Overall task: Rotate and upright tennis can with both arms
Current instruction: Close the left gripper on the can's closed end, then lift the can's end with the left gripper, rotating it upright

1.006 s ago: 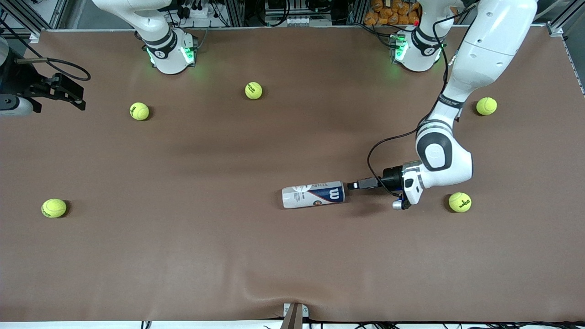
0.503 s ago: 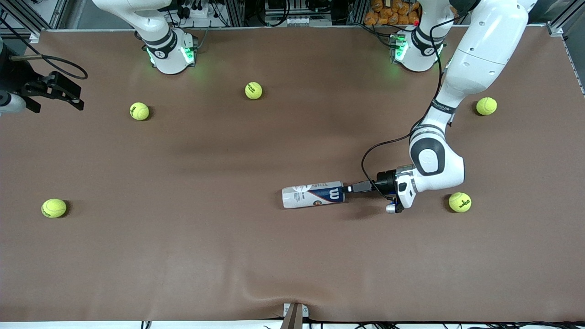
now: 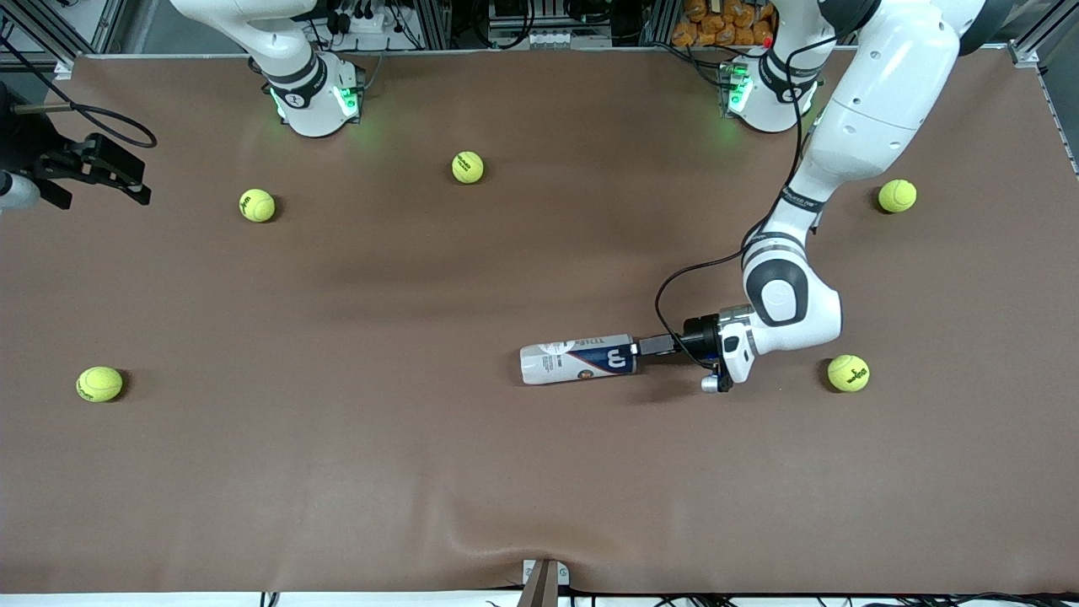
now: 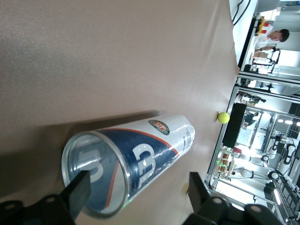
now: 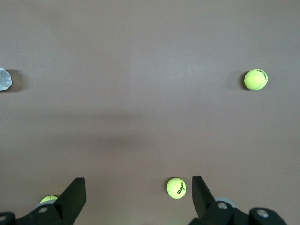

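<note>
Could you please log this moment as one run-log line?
tennis can: lying on table | left gripper: open, at can's rim end, no grip yet | right gripper: open, waiting above right arm's table end | stage: approach

One camera sits high up and looks down at the whole brown table (image 3: 337, 472), facing the two robot bases along the top edge. The left wrist camera is very low and close, looking sideways along the table at the open end of the tennis can (image 4: 131, 161), which the high camera also sees (image 3: 577, 359). The right wrist camera looks down from higher up at table and tennis balls (image 5: 176, 188).
</note>
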